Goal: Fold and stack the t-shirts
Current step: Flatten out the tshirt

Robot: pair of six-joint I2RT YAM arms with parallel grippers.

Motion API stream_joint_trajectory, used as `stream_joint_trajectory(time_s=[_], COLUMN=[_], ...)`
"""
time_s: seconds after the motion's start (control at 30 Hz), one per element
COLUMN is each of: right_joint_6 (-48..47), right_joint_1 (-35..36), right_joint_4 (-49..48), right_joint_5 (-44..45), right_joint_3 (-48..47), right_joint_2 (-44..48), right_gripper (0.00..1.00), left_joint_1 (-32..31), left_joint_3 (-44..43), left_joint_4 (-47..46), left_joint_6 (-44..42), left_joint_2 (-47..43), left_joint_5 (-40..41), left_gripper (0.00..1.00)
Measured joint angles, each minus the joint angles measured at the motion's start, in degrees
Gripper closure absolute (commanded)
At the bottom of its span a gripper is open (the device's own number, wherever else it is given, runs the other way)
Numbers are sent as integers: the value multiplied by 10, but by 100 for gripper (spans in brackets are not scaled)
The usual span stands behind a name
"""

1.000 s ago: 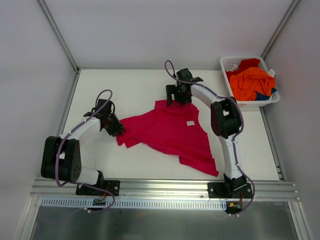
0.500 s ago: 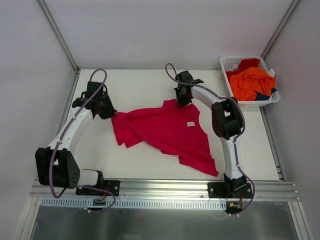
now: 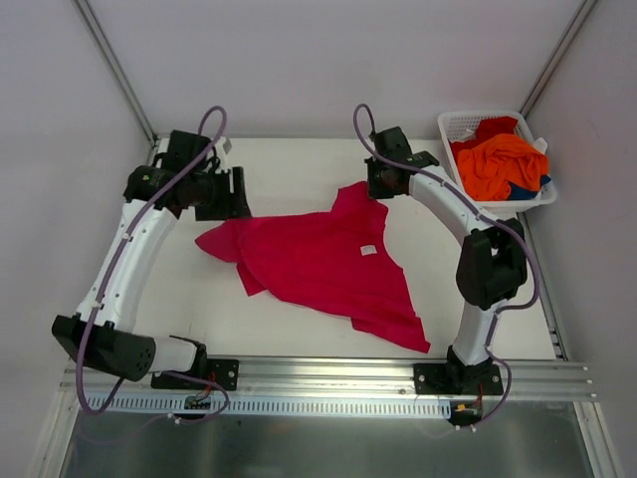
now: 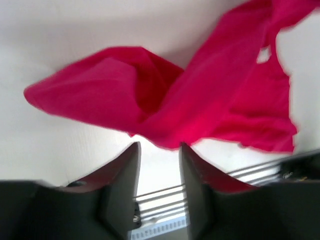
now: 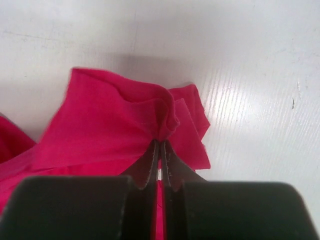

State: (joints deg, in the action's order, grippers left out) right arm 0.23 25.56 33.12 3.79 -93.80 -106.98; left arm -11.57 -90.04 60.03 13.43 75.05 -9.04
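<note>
Risk: pink t-shirt (image 5: 115, 125) slipping, thin fold pinched only.
Right hand (image 5: 161, 150): clamped on shirt.
Left hand (image 4: 159, 162): parted, empty.

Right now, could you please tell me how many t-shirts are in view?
4 visible: magenta t-shirt spread on the table; orange t-shirt, red t-shirt and blue t-shirt in the basket. More may be hidden there.

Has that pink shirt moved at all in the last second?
Yes. The pink t-shirt has been dragged and spread toward the table's far-left corner, away from the white basket, its left sleeve reaching farther left.
</note>
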Motion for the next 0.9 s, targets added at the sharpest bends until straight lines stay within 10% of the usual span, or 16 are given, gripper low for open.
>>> stream_joint_trajectory(time_s=[0.13,0.43,0.9], right_joint_6=[0,-3,-35], right_joint_1=[-9,-68,-89], right_joint_4=[2,12,6], right_joint_5=[1,-11,-11], right_joint_3=[-10,-123,-101], right_joint_2=[-41,-204,-210], right_gripper=[99,100,99], left_joint_1=[-44,80,191], left_joint_3=[90,255,472], left_joint_4=[-36,-118,-319], left_joint_6=[8,123,286], left_joint_2=[50,57,21], left_joint_5=[-3,3,-37], left_gripper=[1,1,18])
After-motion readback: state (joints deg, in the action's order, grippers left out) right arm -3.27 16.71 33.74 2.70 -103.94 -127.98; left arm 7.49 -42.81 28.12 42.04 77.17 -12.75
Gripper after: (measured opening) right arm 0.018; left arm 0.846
